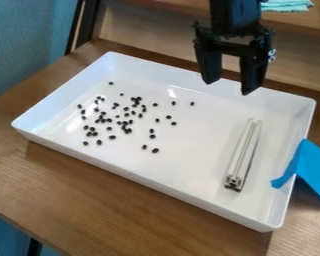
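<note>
1. Black and stiff-looking, the gripper hung over the far side of the tray, with its fingers apart and nothing between them.
2. Small dark beans lay scattered from the left part to the middle of the tray; a metal bar lay inside, near the right end.
3. The beans could roll or scatter under a low touch, because they looked rounded and the tray's floor seemed smooth.
4. A straight descent could perhaps hit the far wall, because the fingers hung close to its line; their exact height I could not tell.
5. The bar could turn or slip if gripped near one end, since it was long, narrow and hard.
6. The tray was white, glossy and rectangular, with rounded corners. Flat blue tape crossed its right rim, and the brown bench showed wood grain.
</note>
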Motion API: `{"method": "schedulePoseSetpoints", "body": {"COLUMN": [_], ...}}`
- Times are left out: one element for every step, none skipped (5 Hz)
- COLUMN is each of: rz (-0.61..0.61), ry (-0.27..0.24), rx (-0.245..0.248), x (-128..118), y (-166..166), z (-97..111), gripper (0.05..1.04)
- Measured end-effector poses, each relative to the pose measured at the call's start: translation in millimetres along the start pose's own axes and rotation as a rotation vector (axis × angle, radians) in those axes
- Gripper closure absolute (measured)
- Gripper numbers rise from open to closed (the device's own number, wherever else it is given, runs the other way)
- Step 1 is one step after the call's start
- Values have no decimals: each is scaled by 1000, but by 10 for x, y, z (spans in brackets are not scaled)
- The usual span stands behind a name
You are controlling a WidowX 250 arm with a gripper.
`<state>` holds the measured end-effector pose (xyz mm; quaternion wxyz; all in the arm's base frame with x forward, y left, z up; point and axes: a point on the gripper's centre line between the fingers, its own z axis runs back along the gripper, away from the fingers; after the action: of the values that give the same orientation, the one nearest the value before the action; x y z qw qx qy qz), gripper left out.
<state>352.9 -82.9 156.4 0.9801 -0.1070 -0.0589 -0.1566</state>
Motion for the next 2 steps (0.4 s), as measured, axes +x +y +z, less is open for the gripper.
{"method": "schedulePoseSetpoints", "body": {"rz": [11, 23], "ry": [43, 73], "rx": [-7, 4], "x": [-38, -127], "y": [26, 55], "z": [-144, -252], "gripper": [83, 83]}}
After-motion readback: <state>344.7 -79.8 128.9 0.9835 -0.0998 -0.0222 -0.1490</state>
